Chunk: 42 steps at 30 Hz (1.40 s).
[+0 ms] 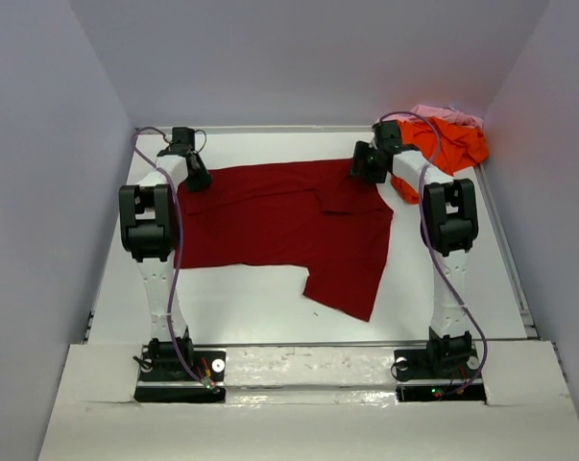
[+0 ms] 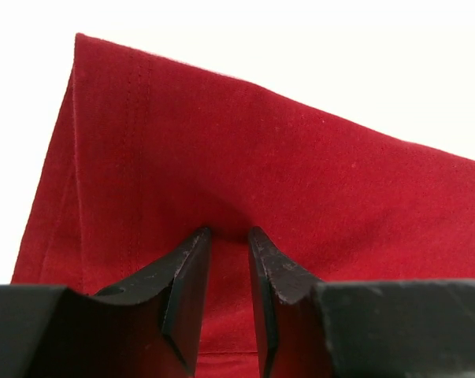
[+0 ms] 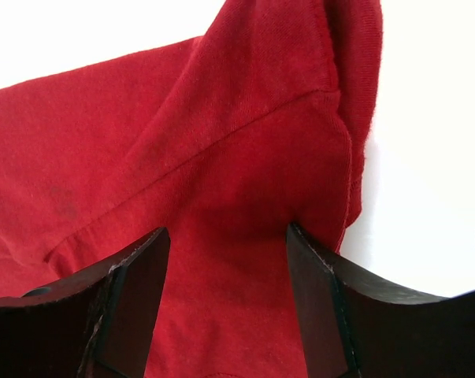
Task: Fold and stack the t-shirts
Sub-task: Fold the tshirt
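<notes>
The maroon t-shirt (image 1: 279,226) lies spread on the white table, with one part hanging toward the near side. My left gripper (image 1: 195,178) is down on its far left corner; in the left wrist view (image 2: 229,232) the jaws stand narrowly apart with flat red cloth (image 2: 245,150) between the tips. My right gripper (image 1: 366,171) is at the shirt's far right edge by a sleeve; in the right wrist view (image 3: 228,230) the jaws are wide open over the cloth (image 3: 221,142). The orange t-shirt (image 1: 452,144) lies crumpled at the far right corner, with the pale pink t-shirt (image 1: 443,113) behind it.
White walls enclose the table (image 1: 270,307) on the left, back and right. The arm bases are bolted to the near edge. The orange and pink pile sits just right of my right arm.
</notes>
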Each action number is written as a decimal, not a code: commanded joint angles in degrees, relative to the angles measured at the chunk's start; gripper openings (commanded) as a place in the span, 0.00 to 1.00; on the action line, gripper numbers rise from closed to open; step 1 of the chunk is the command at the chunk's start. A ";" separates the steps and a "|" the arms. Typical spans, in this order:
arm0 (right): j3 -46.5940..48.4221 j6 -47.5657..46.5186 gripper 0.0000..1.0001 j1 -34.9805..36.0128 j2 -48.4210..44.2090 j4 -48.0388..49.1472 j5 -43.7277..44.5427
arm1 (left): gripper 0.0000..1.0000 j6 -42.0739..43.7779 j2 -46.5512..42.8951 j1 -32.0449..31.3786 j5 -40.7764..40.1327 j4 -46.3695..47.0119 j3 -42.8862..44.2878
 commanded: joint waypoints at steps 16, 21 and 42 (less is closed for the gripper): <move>23.10 -4.53 0.69 0.35 12.99 -6.38 0.24 | 0.38 3.06 6.20 0.19 -8.23 -0.67 11.56; 22.41 -5.86 0.69 0.35 8.43 -5.06 -0.39 | 0.38 1.92 -2.76 0.19 -8.05 6.97 3.65; -36.46 4.07 0.66 11.23 -36.13 9.00 12.17 | 0.40 2.71 -41.44 -6.75 -4.97 7.51 -22.36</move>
